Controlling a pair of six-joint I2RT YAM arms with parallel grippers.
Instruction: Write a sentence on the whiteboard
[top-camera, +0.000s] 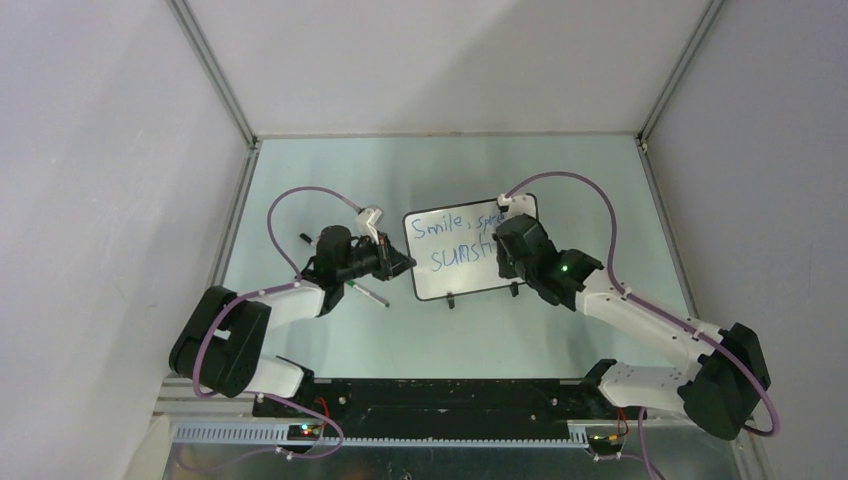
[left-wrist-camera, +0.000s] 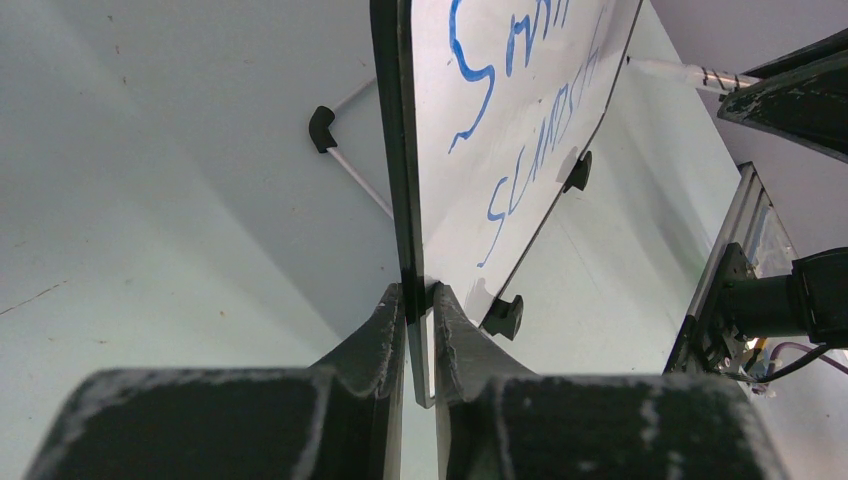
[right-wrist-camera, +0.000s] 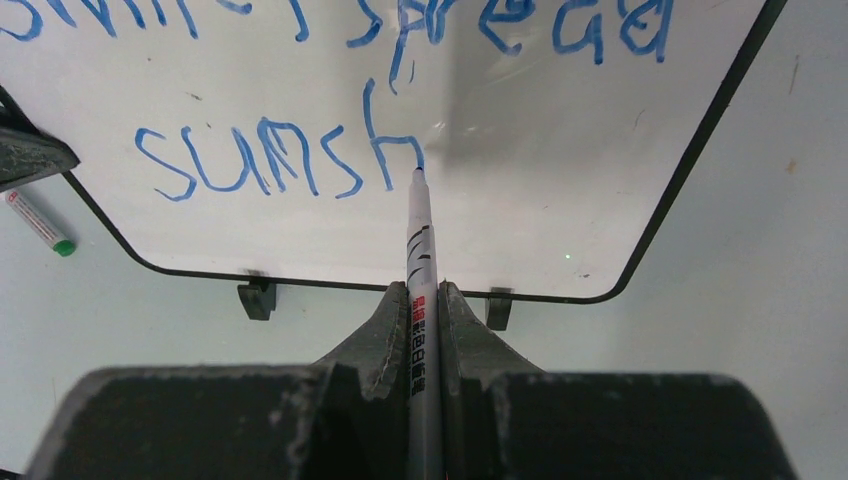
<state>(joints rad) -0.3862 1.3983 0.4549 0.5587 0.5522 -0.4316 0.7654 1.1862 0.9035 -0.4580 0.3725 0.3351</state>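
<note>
The whiteboard (top-camera: 466, 283) is showing in the middle of the top view, over the pale green table (top-camera: 330, 180), with its two small black feet along the edge nearest the bottom of the frame. The left gripper (left-wrist-camera: 420, 292) is pinching the board's black left edge. Its two fingers are closed on the thin frame at the bottom centre of the left wrist view. The right gripper (right-wrist-camera: 423, 296) is clamping a white marker (right-wrist-camera: 420, 225), which is running straight up the centre of the right wrist view. The marker's tip is touching the board at the foot of the last letter written. The sentence (right-wrist-camera: 275, 160) is showing in blue, with "Smile, spread" along the top line and "sunsh" below it, toward the board's lower left. In the top view the right arm is covering the right ends of both lines. A second marker (top-camera: 372, 297), with a green end, is lying on the table just below the left gripper and left of the board.
</note>
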